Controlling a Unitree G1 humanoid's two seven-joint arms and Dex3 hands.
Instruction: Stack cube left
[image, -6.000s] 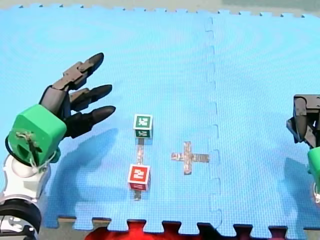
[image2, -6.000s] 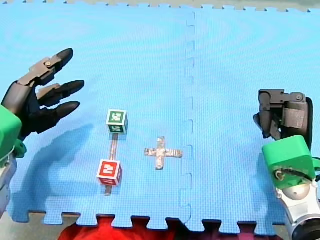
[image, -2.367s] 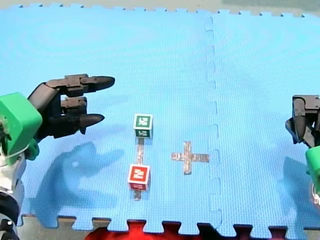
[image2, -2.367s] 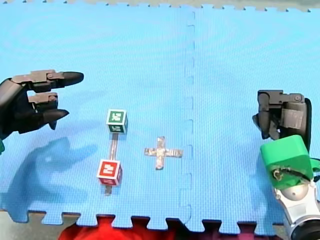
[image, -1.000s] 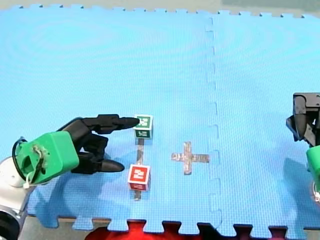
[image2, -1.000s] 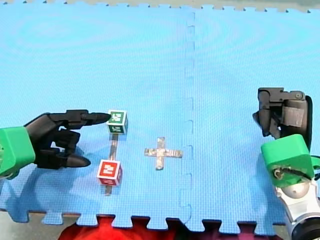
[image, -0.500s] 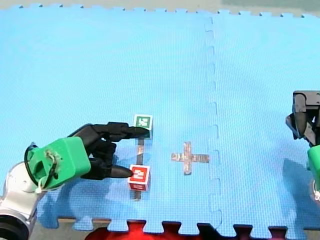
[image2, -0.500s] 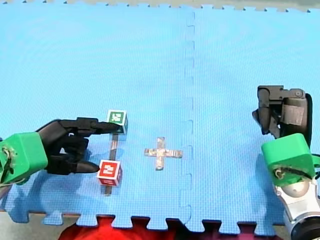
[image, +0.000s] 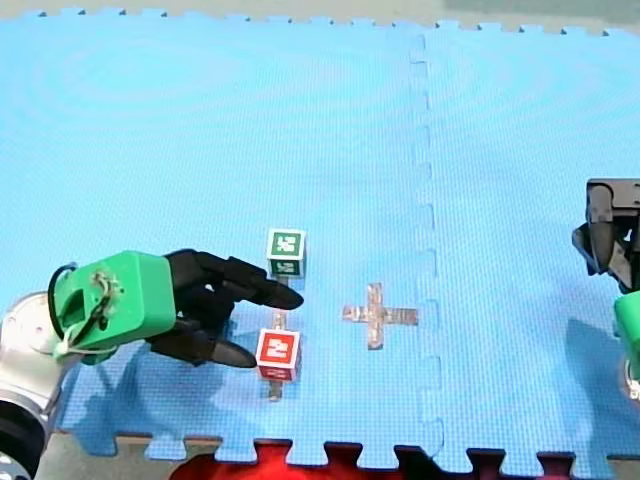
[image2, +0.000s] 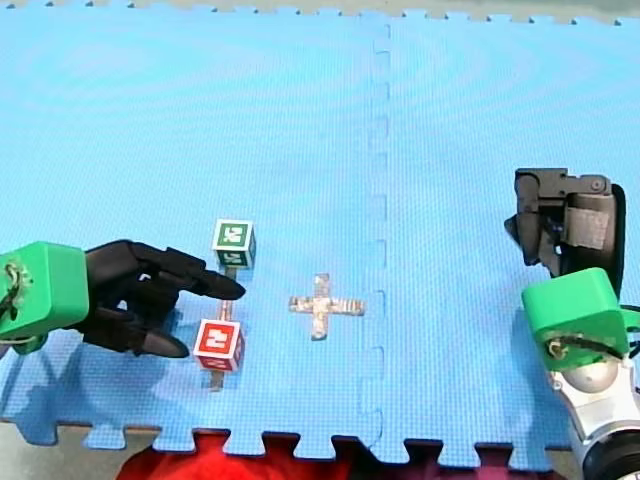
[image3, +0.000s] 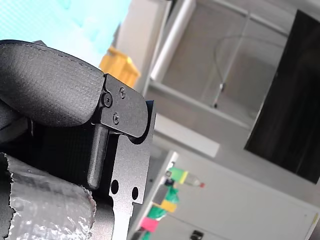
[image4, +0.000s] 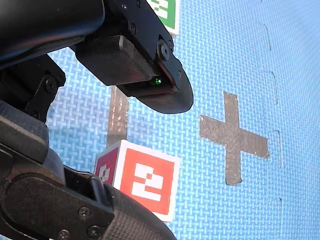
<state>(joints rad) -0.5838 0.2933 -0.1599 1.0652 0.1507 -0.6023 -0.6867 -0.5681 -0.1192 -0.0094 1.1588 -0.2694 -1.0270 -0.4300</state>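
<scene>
Left hand (image: 205, 305) sits low at the near-left of the blue mat (image: 300, 120), fingers apart and not closed on anything, bracketing the red cube (image: 278, 354). One long finger (image4: 150, 85) reaches over the gap between the red cube and the green cube (image: 286, 251). The thumb is just beside the red cube's left face; contact can't be told. Red cube is on the mat near the front edge, with the green cube a little behind it and apart, and a tape cross (image: 377, 315) off to their right. Right hand (image2: 555, 225) is at the far right of the mat, curled, empty. Step looks like the grasp on the red cube, probably to go on the green one. To do it well: bring the upper finger down onto the cube's far or right face, opposite the thumb. Squeeze square across flat faces so it doesn't twist or skid. Lift straight up before moving back. Watch the reaching finger, it's close to the green cube and could knock it.
</scene>
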